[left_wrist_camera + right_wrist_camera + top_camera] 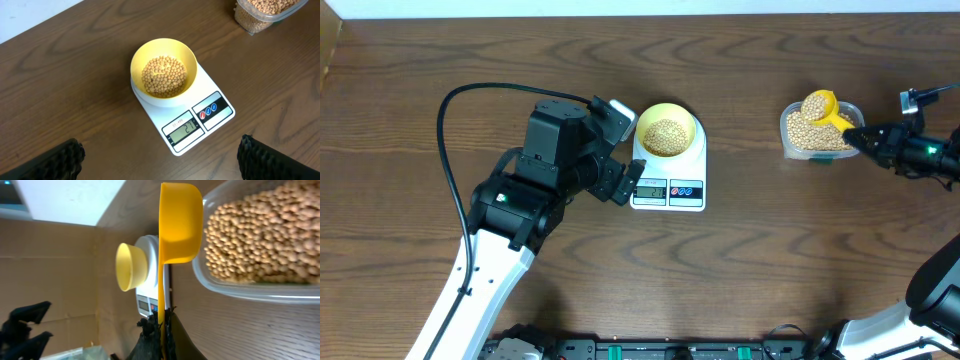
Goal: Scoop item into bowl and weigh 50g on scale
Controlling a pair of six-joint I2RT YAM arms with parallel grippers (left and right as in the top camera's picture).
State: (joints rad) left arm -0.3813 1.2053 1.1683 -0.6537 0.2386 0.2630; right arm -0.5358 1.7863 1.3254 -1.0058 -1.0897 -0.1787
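Note:
The pale yellow-green bowl sits on the white scale and holds tan beans; the display shows a reading. More beans fill the clear tub at right. My right gripper is shut on the handle of the yellow scoop, whose cup is full of beans above the tub. In the right wrist view the scoop hangs beside the tub. My left gripper is open and empty, just left of the scale.
A black cable loops over the table left of the left arm. The table's far edge meets a white wall.

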